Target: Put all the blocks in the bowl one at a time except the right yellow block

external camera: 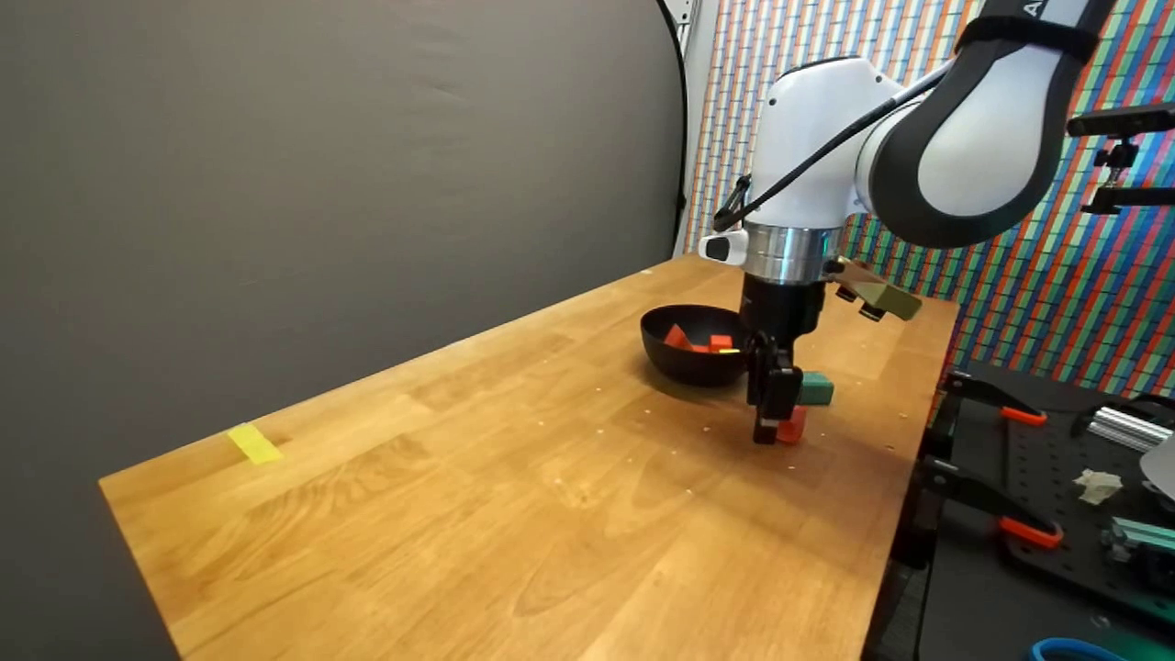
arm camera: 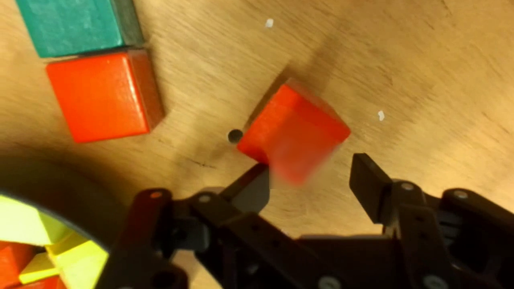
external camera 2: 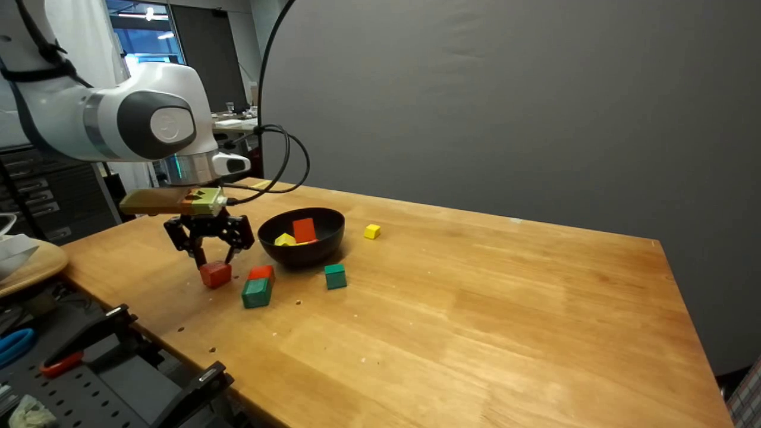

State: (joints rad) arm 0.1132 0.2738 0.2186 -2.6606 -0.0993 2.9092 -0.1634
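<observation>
black fingers [arm camera: 368,190] sit partway apart, holding nothing, right by a red cube [arm camera: 295,124] on the wooden counter [external camera: 587,532]. nearby, a round, shiny black bowl [external camera 2: 303,257] has red and yellow blocks [external camera 2: 304,230] inside.

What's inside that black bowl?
Red blocks and yellow blocks. In both exterior views the near side of the bowl hides whatever lies lower, and the wrist view shows only part of it, so I can't see the bottom or count everything.
</observation>
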